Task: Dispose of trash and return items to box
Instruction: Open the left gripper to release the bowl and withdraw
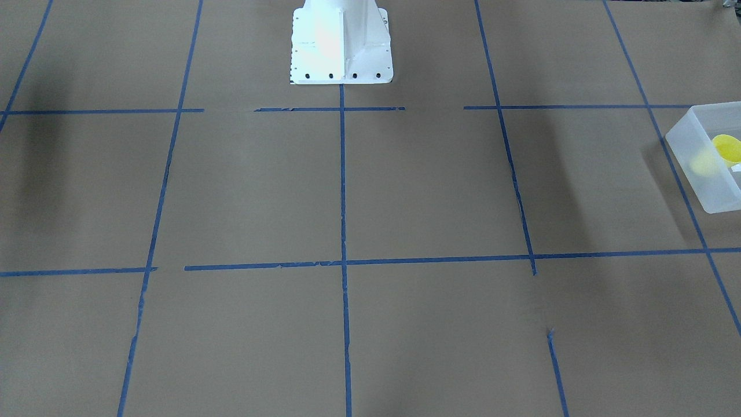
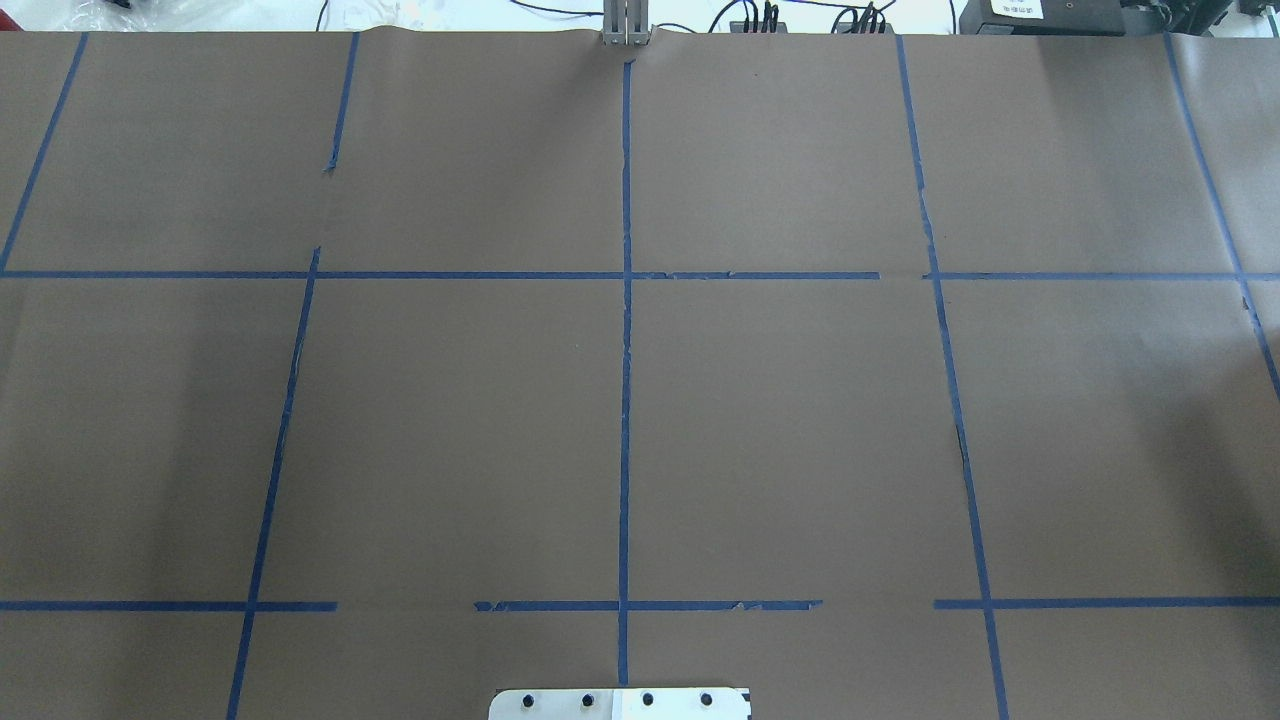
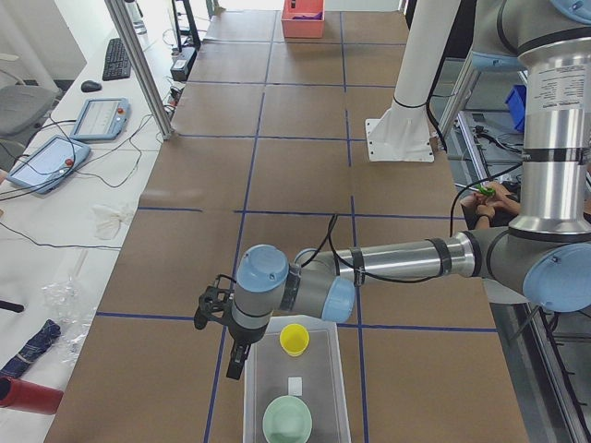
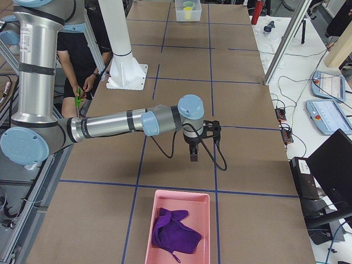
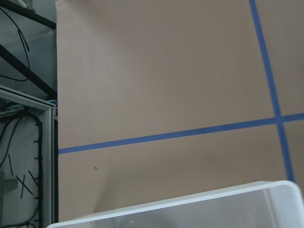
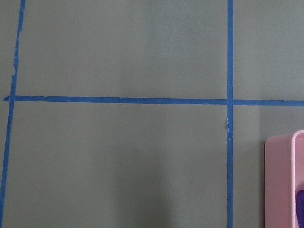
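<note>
The yellow cup (image 3: 295, 339) stands in the frosted translucent box (image 3: 254, 392) at the table's left end. They also show at the edge of the front-facing view, the cup (image 1: 727, 147) inside the box (image 1: 692, 156). The box rim (image 5: 190, 203) fills the bottom of the left wrist view. My left gripper (image 3: 236, 367) hangs over the box's outer wall, beside the cup; I cannot tell if it is open. My right gripper (image 4: 194, 157) hangs above bare table short of the pink bin (image 4: 176, 228); I cannot tell if it is open.
A mint bowl (image 3: 287, 420) and a small white piece (image 3: 295, 386) lie in the box. The pink bin holds a purple cloth (image 4: 173, 231), and its corner (image 6: 285, 180) shows in the right wrist view. The robot's white base (image 1: 341, 43) stands at the table's middle. Tablets and cables lie beyond the table's far edge.
</note>
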Controlling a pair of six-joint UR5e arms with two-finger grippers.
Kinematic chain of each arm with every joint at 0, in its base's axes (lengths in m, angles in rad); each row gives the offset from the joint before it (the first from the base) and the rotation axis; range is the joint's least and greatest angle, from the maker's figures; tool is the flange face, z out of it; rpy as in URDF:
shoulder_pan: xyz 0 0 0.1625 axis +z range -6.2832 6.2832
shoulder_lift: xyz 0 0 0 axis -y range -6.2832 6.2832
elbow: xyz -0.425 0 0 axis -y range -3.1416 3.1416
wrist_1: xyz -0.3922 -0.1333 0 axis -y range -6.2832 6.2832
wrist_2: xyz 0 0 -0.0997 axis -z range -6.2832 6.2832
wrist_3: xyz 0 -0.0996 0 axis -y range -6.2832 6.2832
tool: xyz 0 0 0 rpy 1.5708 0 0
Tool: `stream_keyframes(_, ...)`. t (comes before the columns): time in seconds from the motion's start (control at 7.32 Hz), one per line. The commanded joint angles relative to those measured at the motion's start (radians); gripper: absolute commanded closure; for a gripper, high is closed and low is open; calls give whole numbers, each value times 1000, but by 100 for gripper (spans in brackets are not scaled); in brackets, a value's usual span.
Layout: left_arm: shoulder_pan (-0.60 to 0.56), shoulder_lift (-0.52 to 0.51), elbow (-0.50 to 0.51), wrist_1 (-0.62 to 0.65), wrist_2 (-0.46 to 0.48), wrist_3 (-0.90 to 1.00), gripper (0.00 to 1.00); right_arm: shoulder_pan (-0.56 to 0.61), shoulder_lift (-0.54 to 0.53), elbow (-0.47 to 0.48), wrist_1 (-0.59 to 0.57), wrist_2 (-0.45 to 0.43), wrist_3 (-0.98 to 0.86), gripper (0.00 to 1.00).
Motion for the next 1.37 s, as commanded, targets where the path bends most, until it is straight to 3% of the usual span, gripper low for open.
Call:
stream_keyframes(0.0,3,-23,-85,164,-108,-16,0,0,-1,0,0,7,0,0)
stream_keyframes(0.41,68,-22,-105,162,-141,-16,0,0,-1,-7,0,26,0,0)
stream_keyframes(1.23,70,-22,-100,158,-138,-15,0,20,-1,-50,-2,19,-13,0)
